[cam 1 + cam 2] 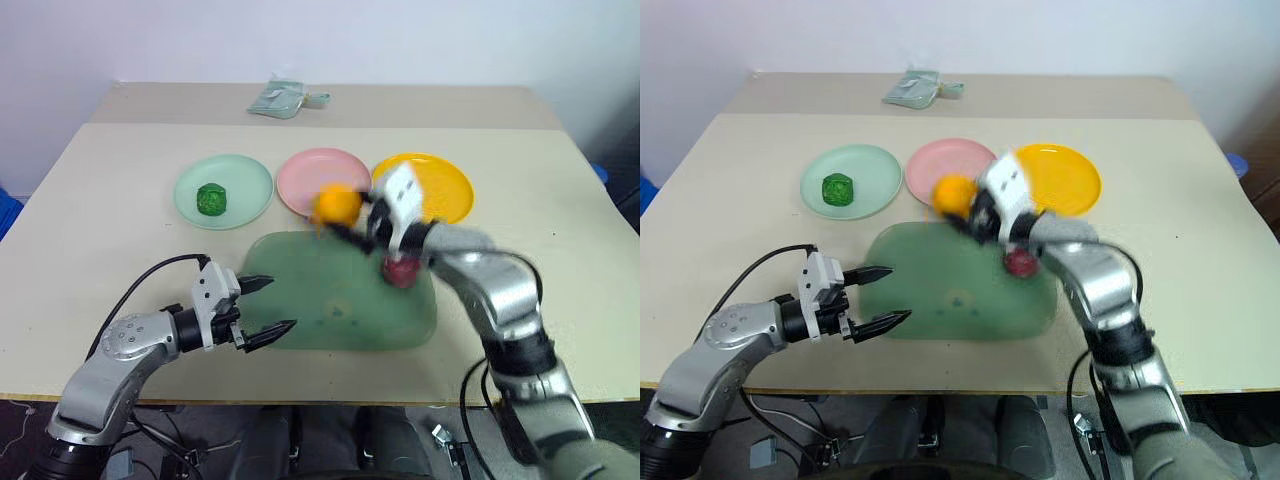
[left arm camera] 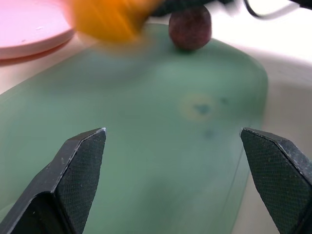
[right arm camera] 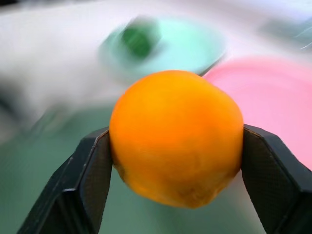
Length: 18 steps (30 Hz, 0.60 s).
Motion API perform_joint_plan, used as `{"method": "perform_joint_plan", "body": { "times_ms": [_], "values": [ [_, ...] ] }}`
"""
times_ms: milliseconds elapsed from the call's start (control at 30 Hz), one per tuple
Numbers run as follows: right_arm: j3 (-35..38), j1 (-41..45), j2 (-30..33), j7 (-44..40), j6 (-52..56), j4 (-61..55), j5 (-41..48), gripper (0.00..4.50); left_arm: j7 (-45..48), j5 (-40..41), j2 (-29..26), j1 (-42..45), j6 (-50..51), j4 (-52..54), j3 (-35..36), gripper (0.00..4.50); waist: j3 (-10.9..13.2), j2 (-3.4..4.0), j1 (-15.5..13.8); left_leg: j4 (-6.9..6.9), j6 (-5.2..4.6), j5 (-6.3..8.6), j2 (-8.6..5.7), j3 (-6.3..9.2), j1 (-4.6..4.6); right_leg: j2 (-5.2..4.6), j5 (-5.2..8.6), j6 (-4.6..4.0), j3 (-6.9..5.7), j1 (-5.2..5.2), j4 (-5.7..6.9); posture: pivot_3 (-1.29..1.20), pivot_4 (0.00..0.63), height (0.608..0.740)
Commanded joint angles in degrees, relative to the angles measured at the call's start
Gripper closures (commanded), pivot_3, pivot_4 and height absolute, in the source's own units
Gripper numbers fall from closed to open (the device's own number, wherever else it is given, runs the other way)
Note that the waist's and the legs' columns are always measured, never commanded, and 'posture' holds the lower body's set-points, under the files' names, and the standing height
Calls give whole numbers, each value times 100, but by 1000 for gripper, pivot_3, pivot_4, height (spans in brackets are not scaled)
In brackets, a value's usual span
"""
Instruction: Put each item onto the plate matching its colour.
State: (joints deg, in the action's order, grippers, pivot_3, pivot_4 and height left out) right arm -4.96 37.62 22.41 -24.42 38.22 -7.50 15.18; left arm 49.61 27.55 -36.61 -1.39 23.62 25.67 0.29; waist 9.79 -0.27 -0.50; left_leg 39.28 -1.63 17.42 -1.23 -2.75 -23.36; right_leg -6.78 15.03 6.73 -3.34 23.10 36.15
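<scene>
Right wrist view: unmarked orange lump (image 3: 176, 137).

We note a beige table (image 1: 90, 200) bearing mint plate (image 1: 250, 190), pink plate (image 1: 300, 170), yellow plate (image 1: 450, 190), green board (image 1: 300, 290), and a crumpled packet (image 1: 283, 100).

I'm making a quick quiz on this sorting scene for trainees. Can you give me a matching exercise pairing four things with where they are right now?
Things:
1. bumpy green lump
2. orange lump
3. dark red lump
4. pink plate

Places or states:
A. resting on the translucent green board
B. holding nothing
C. lying on the mint green plate
D. clamped between the right gripper's fingers

Pairs: 1-C, 2-D, 3-A, 4-B
</scene>
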Motion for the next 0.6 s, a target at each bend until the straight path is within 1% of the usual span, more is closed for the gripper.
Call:
{"method": "perform_joint_plan", "body": {
  "times_ms": [33,100,200,267,300,333,367,433,500,600],
  "values": [
    [614,467,231,874,-288,1511,-607,1338,-3,-121,94,34,-264,-53,-62,0,-1,-1,-23,0,0,0,-2,0,0,0,0,0,0,0,-1,0,150,740],
    [659,660,319,1001,-507,2140,-800,1338,18,-178,144,20,-356,-131,-84,0,-1,-1,-7,-2,-1,0,-5,0,-1,0,0,-1,-1,-2,-3,0,150,740],
    [772,928,300,870,-867,2960,-796,1338,64,-286,207,-17,-570,-298,-134,0,5,10,81,-12,-2,0,-2,-14,-5,2,0,0,2,9,-4,0,150,740],
    [815,1073,360,724,-1145,3498,-804,325,77,-398,255,-28,-780,-456,-155,0,8,16,167,-13,-2,-2,4,-20,-5,7,0,0,2,11,-3,0,150,740],
    [806,1093,408,655,-1267,3596,-823,64,71,-429,272,-32,-838,-496,-151,0,10,19,181,-13,-2,-2,6,-25,-4,9,0,0,3,11,-2,0,150,740],
    [798,1106,436,604,-1360,3655,-840,23,67,-447,284,-35,-878,-520,-148,0,10,20,179,-13,-1,-2,8,-26,-3,10,0,0,4,12,-2,0,150,740],
    [797,1053,482,464,-1504,3532,-816,23,60,-454,288,-55,-900,-518,-135,0,10,20,174,-13,-1,-2,9,-25,-4,11,0,0,4,12,-2,0,150,740],
    [823,684,679,-270,-1793,2772,-529,23,9,-455,306,-113,-881,-453,-122,0,11,21,162,-13,-2,-2,9,-25,-4,10,0,1,5,12,-2,0,150,740],
    [848,158,948,-1181,-1941,1876,-122,23,-52,-445,322,-142,-824,-362,-137,0,11,22,96,-13,-5,0,9,-22,-6,8,0,1,5,11,-2,0,150,740],
    [920,-754,1443,-2393,-1470,599,726,23,-111,-446,332,-117,-754,-297,-183,0,9,18,68,-9,-13,5,6,-15,-7,4,-1,3,3,0,-5,0,150,740]
  ]
}}
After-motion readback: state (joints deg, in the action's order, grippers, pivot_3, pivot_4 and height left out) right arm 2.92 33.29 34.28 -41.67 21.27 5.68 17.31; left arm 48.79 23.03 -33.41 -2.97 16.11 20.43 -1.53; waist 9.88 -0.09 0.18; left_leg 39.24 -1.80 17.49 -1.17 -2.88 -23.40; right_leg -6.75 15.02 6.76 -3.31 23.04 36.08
